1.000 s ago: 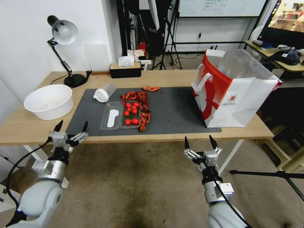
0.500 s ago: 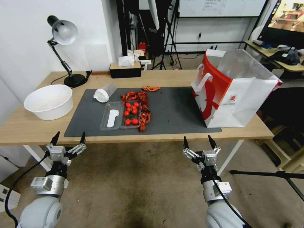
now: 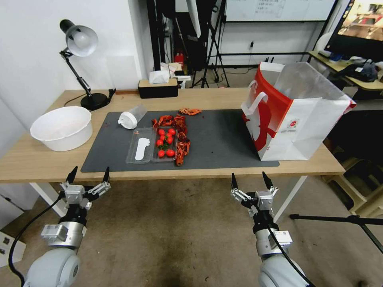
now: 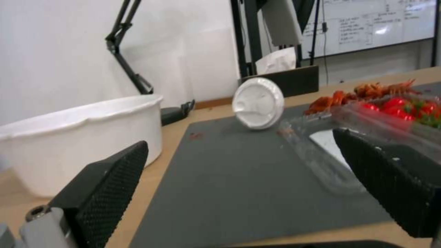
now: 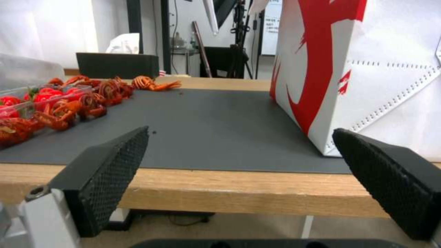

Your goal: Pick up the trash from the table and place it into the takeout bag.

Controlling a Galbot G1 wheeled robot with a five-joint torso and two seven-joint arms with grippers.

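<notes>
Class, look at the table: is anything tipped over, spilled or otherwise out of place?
Yes. The lidded cup lies tipped on its side on the mat, and red crayfish shells are strewn loose beside the open clear tray of tomatoes. The bag stands upright.

The table (image 3: 36,161) is light wood with white legs, and a dark grey mat (image 3: 223,139) covers its middle. The takeout bag (image 3: 293,113) is white with red side panels, a small red logo and silvery lining. Red-orange crayfish shells (image 3: 181,135) lie beside red tomatoes in a clear tray (image 3: 137,149). The clear cup (image 3: 131,115) has a white lid. The tub (image 3: 62,127) is white; the lamp (image 3: 79,40) black, perhaps with a pale shade. Both grippers' fingers (image 5: 108,172) are black with a cross-hatched texture
</notes>
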